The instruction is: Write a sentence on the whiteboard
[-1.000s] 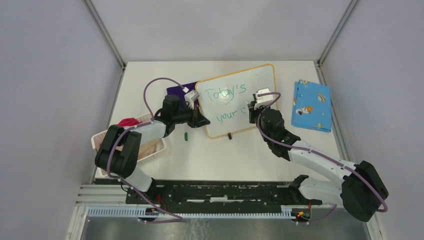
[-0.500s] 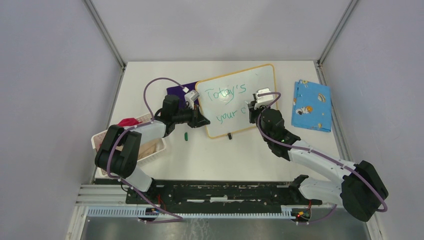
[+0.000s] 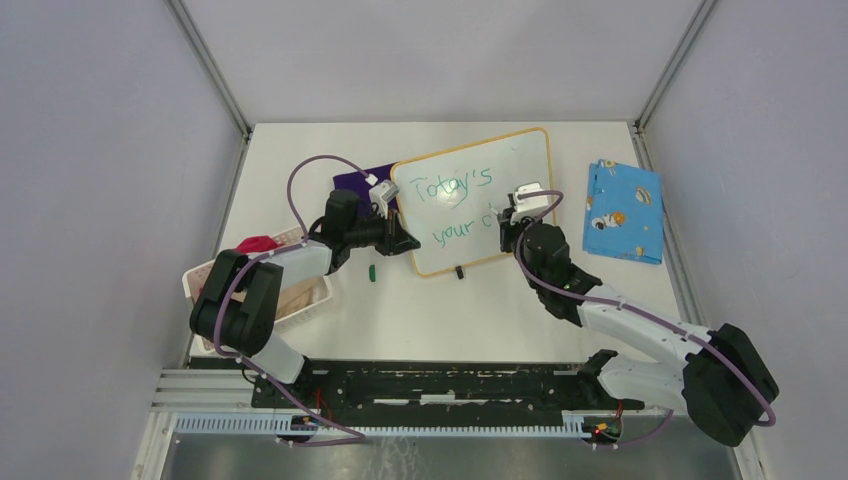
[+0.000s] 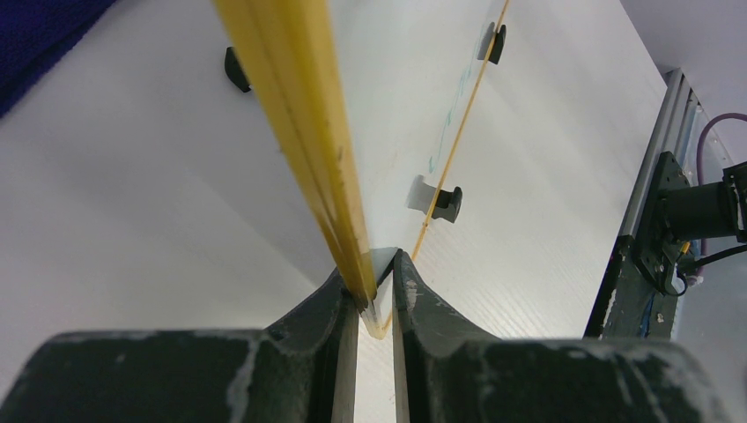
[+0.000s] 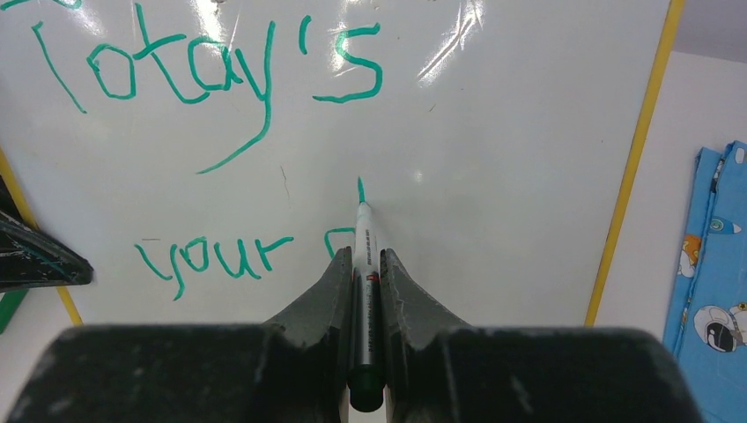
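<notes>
Top view: whiteboard (image 3: 520, 165) lies tilted on the bench (image 3: 450, 310), toward the far side, between the two arms. Green sentence (image 3: 452, 208) on it in two slanted lines, "Today's" above "your", with a letter started after that. Left hand (image 3: 410, 243) is at the board's near-left edge. Right hand (image 3: 503, 220) is over the board, at the end of the second line. Blue cloth (image 3: 625, 210) lies right of the board, apart from it. Purple cloth (image 3: 355, 183) sits at the board's left edge, partly under the arm. White basket (image 3: 210, 275) at far left. Small green cap (image 3: 371, 272) on the bench near the left hand.

Left wrist view: left hand clamped on the board's yellow frame, one finger on each side. Black feet (image 4: 447, 203) show along the frame.

Right wrist view: right hand clamped on a marker (image 5: 362, 256), tip on the white surface just below a short green stroke, right of "your".
</notes>
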Robot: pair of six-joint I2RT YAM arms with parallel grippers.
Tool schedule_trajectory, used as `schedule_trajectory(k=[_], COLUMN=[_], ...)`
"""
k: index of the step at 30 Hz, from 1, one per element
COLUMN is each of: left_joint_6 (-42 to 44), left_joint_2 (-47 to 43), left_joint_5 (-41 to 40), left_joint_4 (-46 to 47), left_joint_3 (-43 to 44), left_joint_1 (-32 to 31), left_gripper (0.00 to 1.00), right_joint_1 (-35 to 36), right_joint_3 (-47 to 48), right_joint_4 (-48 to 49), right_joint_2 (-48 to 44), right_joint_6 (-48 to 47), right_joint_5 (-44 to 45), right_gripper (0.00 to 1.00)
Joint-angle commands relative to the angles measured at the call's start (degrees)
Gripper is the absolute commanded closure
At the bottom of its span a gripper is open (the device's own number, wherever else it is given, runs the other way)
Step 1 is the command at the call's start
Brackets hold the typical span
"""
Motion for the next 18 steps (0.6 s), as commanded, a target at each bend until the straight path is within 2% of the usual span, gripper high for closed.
schedule_trajectory(k=[1, 18], left_joint_6=[7.1, 7.2], left_joint_2=[0.4, 0.4], left_joint_5=[-5.2, -5.4], left_joint_4=[-2.9, -3.2], left_joint_3=[0.3, 0.3], left_joint_1=[-1.1, -1.4], left_gripper=[0.98, 0.98], right_joint_1=[-0.2, -0.1], right_joint_3=[-1.1, -4.9], right_joint_4=[1.7, 0.9], right_joint_2=[-1.1, -3.0], right_joint_6=[1.2, 2.7], right_joint_5=[-0.6, -2.0], right_gripper=[1.0, 1.0])
